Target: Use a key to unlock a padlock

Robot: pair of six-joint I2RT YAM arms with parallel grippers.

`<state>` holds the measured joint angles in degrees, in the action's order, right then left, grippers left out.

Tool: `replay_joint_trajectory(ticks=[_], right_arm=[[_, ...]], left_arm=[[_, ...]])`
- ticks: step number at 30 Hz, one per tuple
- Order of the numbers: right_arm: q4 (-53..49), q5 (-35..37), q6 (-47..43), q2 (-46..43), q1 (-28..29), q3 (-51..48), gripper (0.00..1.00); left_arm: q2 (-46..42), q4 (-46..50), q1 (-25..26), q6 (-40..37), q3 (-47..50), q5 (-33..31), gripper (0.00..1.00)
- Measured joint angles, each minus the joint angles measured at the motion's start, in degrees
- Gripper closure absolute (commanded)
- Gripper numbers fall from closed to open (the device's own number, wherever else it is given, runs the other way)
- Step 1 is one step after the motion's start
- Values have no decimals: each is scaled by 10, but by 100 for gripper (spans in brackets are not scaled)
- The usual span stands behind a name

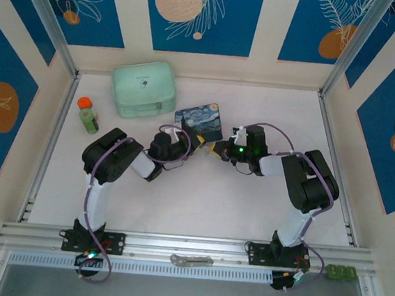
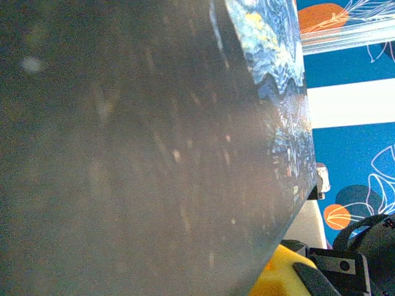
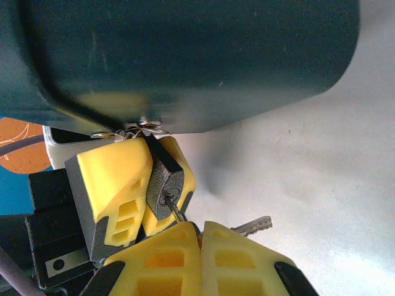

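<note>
**Q:** Entry one, the padlock?
**A:** Padlock [image 3: 163,182]: sits at the lower edge of the painted tin [image 3: 185,61], its shackle caught in the tin's latch, with the pale bench [image 3: 321,172] beyond. My left gripper [image 3: 154,179] has its jaws closed on the body, a yellow finger on either side.

**Q:** Entry two, the key?
**A:** Key [image 3: 174,211]: its tip is in the keyhole and its head is pinched in my right gripper [image 3: 200,237], jaws fully closed. A second key [image 3: 253,226] dangles loose beside it.

**Q:** Orientation?
**A:** The padlock's long axis runs from shackle to keyhole, with the keyhole end facing the right gripper. The key's shaft roughly continues that line, slightly slanted.

**Q:** Handling note?
**A:** I judge this to be the turning step. I would seat the key fully, roll my right wrist about the shaft's own axis, brace with the left, and avoid any sideways load on so thin a key.
</note>
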<state>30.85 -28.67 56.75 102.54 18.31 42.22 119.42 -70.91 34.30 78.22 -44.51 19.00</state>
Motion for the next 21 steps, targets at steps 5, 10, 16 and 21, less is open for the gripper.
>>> replay_joint_trajectory(ticks=[5,10,16,21], right_arm=[[35,24,1,0,7,-13,100],[119,43,38,5,13,-45,100],[209,59,85,5,19,-80,100],[245,63,115,5,20,-95,100]], left_arm=[[-1,4,0,10,-2,-5,100],[-5,10,0,26,-2,-9,100],[-31,40,1,39,-1,-13,100],[-43,48,4,45,2,-17,100]])
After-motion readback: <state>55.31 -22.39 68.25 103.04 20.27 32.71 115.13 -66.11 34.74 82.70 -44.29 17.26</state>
